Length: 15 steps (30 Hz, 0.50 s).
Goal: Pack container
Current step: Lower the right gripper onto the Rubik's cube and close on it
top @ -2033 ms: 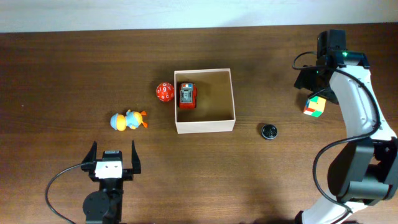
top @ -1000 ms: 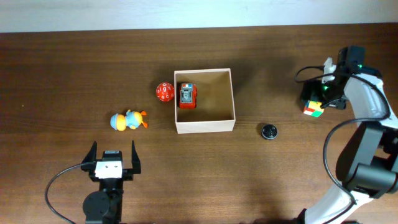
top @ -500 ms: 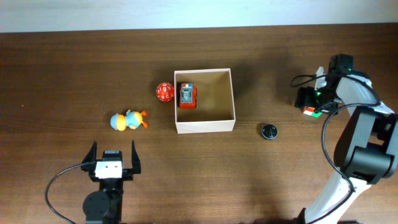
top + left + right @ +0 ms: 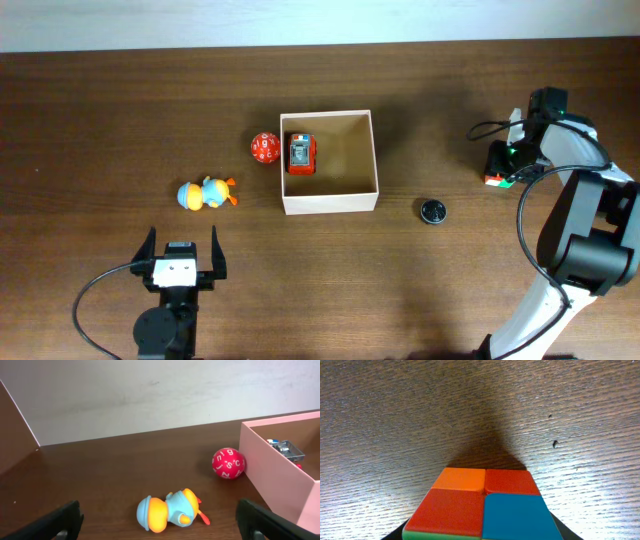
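Note:
The container (image 4: 330,205), a white-walled box with a tan inside, sits mid-table and holds a red toy car (image 4: 300,153). A red lettered ball (image 4: 264,148) touches its left wall. A blue and orange duck toy (image 4: 207,193) lies further left. My right gripper (image 4: 500,163) is down over a colour cube (image 4: 492,179) at the right and grips it. The cube (image 4: 480,505) fills the bottom of the right wrist view between the fingers. My left gripper (image 4: 183,250) is open and empty near the front edge, with the duck (image 4: 170,510) ahead of it.
A small black round disc (image 4: 432,211) lies between the container and the cube. In the left wrist view the container wall (image 4: 275,465) is at the right with the ball (image 4: 228,463) beside it. A pale wall runs along the table's far edge.
My right gripper has come down from behind the cube onto it and now covers most of it. The cube has shifted slightly left. The left arm has not moved.

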Motion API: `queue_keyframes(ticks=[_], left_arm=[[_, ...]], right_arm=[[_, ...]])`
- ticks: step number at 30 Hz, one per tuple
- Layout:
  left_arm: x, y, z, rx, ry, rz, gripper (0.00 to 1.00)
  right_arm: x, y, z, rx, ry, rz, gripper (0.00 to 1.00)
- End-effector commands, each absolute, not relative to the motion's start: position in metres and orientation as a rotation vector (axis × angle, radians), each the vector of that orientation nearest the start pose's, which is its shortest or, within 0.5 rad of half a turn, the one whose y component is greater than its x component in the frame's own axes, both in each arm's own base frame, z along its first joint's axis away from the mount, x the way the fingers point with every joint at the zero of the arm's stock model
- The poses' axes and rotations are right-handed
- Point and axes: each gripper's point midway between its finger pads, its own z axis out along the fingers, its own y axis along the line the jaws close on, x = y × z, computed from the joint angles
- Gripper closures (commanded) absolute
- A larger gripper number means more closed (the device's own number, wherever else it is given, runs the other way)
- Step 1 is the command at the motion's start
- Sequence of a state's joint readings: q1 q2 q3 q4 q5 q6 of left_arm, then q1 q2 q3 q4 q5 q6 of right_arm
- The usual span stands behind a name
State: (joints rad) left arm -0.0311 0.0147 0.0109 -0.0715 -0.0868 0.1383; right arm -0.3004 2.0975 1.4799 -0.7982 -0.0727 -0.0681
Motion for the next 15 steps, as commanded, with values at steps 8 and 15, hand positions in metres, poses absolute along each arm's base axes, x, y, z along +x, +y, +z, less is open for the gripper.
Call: queue_keyframes(ticks=[8,15], left_arm=[[0.246,0.01,0.158,0.074,1.645,0.173,0.01],[0.246,0.01,0.158,0.074,1.645,0.173,0.01]], right_arm=[[0.42,-0.103,0.02,0.36,2.928,0.181,0.49],[0.443,-0.08,0.066,0.283,2.849,0.416,0.49]])
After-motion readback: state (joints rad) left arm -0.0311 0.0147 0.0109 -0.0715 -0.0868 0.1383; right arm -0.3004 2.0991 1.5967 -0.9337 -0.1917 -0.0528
